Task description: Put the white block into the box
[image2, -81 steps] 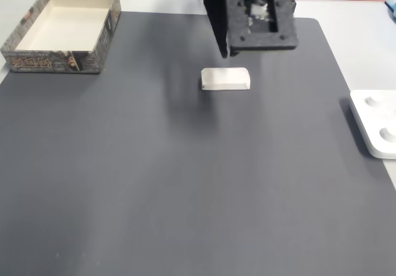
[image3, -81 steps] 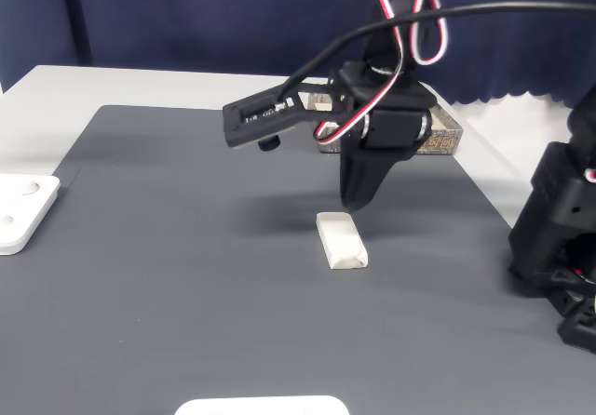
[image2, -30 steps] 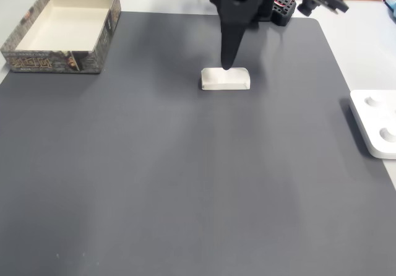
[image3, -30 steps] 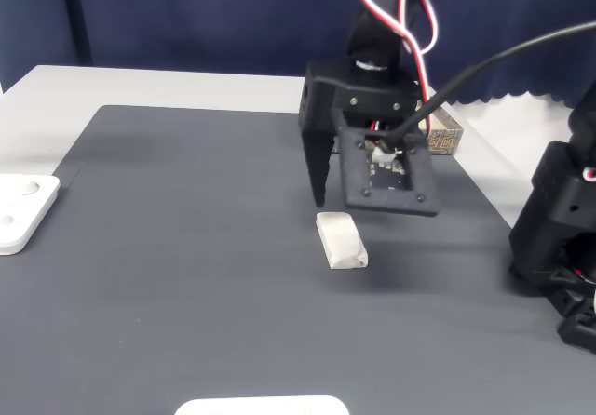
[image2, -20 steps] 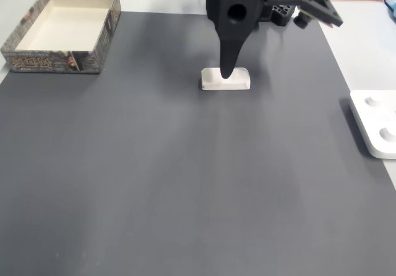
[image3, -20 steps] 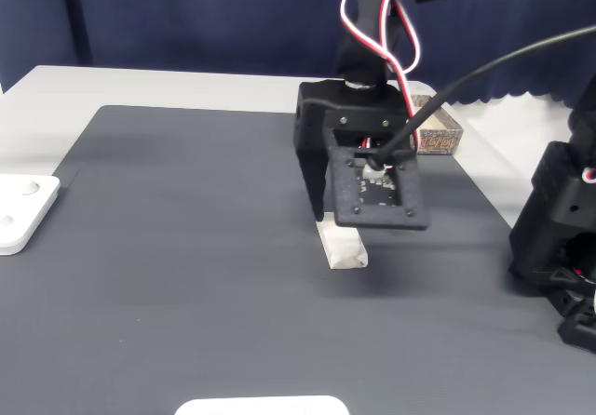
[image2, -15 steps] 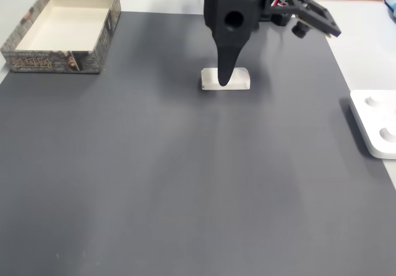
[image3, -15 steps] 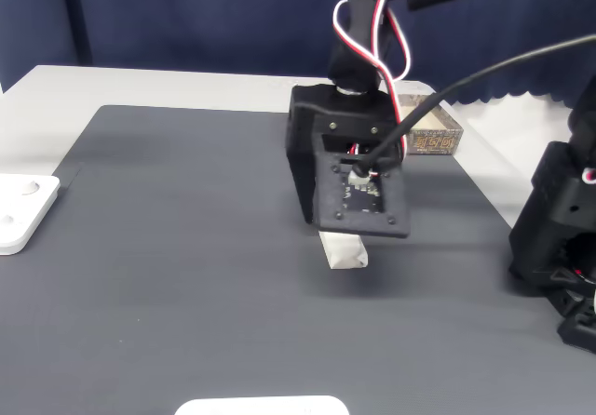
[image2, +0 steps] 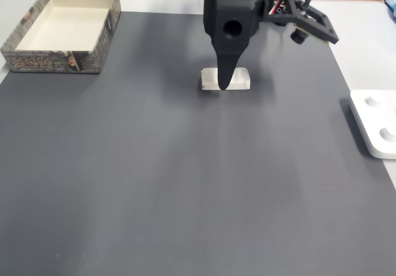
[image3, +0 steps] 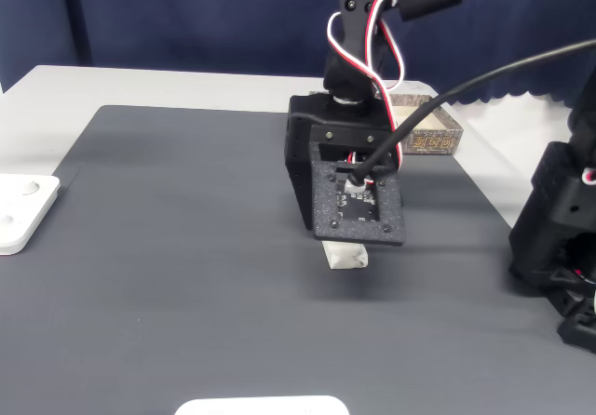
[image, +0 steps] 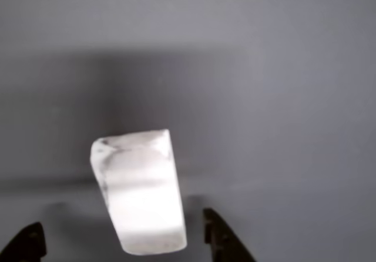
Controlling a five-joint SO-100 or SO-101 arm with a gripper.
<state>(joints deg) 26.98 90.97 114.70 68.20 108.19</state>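
Grey mat (image2: 154, 183), white block (image: 141, 194) centred between open end effector (image: 123, 241) tips.

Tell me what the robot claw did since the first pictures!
The gripper turned and came down over the white block, and its open fingers now sit on either side of it. It has not squeezed it yet. The block, the box and the white device stayed put.

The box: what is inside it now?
In a fixed view the box shows a bare cream floor. The near inner corner is covered by its wall. The block lies on the mat.
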